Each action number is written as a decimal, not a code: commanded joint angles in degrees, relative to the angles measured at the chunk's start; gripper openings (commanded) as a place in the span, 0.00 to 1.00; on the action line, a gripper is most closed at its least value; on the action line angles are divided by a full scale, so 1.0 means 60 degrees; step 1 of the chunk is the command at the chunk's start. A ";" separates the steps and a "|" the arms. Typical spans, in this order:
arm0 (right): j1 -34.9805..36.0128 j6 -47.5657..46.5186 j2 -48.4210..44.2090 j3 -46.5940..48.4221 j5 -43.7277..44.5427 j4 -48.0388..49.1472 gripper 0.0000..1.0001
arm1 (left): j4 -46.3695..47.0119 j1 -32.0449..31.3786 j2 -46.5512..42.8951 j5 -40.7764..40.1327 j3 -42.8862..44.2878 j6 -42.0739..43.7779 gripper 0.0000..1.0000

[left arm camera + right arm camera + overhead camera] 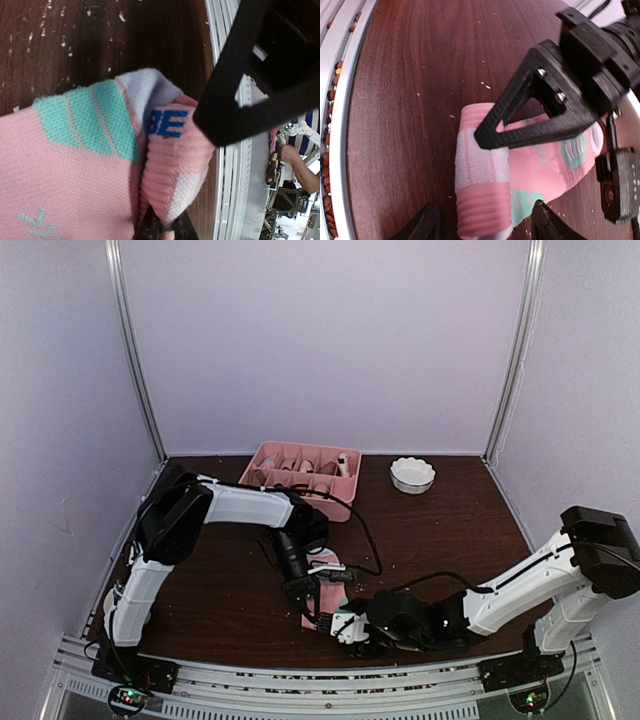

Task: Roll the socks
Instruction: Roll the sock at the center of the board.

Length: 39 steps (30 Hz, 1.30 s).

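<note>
Close to the near rail (337, 130), the pink sock (490, 185) lies folded on the table (450, 530), with open wood beyond it. My left gripper (165, 226) is pinched tight on its fold. My right gripper (485, 222) straddles the cuff end, jaws apart. Far edge: tray (262, 453) holding small items I cannot identify; bowl (412, 474) beside it.

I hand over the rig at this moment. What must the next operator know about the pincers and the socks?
The left pincer is shut on the pink sock, pinching a fold.
The right pincer is open, one finger on each side of the sock's ribbed end, not gripping.
The sock lies on the table near the front edge; no second sock lies beside it.
Done: one end looks folded over.
Left: roll it fully.
</note>
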 commanded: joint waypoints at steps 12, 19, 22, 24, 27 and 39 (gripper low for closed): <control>-0.0601 -0.1030 0.1719 0.1455 -0.0436 -0.1139 0.45 | 0.0571 -0.0036 0.1178 -0.2827 -0.0380 0.0015 0.00; -0.0984 -0.0217 0.1745 0.1391 -0.1753 -0.1853 0.10 | 0.1930 0.0055 -0.0096 -0.2626 -0.1401 0.0160 0.41; -0.1038 0.0333 0.1704 0.1209 -0.2154 -0.1971 0.02 | 0.3015 0.0206 -0.0996 -0.2925 -0.2197 -0.0022 0.50; -0.1091 0.0731 0.1719 0.1109 -0.2509 -0.2012 0.00 | 0.3857 0.0397 -0.1576 -0.3001 -0.2716 -0.0140 0.51; -0.1304 0.1368 0.1899 0.1102 -0.3173 -0.2237 0.00 | 0.5221 0.0653 -0.2686 -0.2995 -0.3799 -0.0304 0.53; -0.3247 0.3735 0.3179 0.1794 -0.7179 -0.3129 0.00 | 0.8963 0.0704 -0.6335 -0.2322 -0.7465 0.0137 0.59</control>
